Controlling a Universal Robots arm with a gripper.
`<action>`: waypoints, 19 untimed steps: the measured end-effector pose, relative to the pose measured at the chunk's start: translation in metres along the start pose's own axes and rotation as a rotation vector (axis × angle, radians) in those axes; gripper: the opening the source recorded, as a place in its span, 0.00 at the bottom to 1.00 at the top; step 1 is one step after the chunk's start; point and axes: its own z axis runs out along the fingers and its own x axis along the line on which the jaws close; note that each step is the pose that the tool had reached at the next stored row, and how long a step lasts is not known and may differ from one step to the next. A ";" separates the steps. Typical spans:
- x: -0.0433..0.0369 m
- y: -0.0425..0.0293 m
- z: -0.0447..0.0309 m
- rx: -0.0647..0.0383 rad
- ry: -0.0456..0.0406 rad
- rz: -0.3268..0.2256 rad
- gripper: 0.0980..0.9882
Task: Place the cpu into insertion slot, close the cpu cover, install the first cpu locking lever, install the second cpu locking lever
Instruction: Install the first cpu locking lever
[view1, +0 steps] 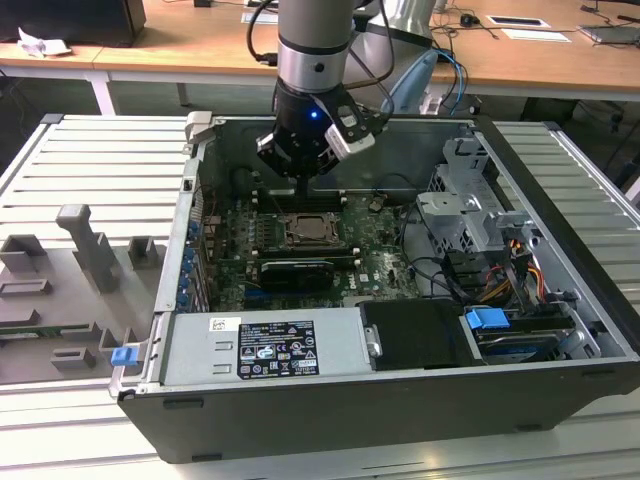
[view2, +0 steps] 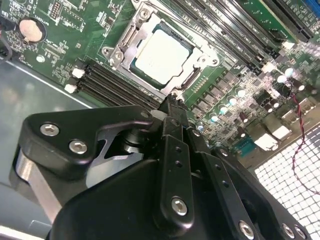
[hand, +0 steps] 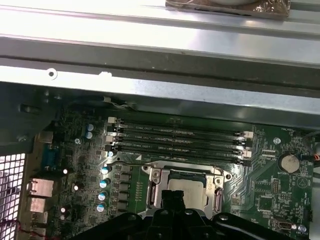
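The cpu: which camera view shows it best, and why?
The second wrist view: the cpu lies large and unobstructed, its pale top plainly visible. The first wrist view has it partly behind the gripper; the exterior view shows it small.

cpu (hand: 196, 192) seated | cpu cover (hand: 154, 181) flat around it | gripper (hand: 172, 201) overlapping cpu | memory slots (hand: 177, 140) beside cover

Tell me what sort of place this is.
Probably a robotics lab or test workshop: a robot arm hangs over an open computer case on a slatted metal table, with cable-strewn wooden desks behind.
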 end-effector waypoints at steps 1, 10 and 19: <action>0.0014 0.0002 0.0001 0.001 0.0000 -0.001 0.01; 0.0192 0.0024 0.0007 0.002 -0.0122 0.051 0.01; 0.0198 0.0035 0.0019 0.001 -0.0154 0.085 0.01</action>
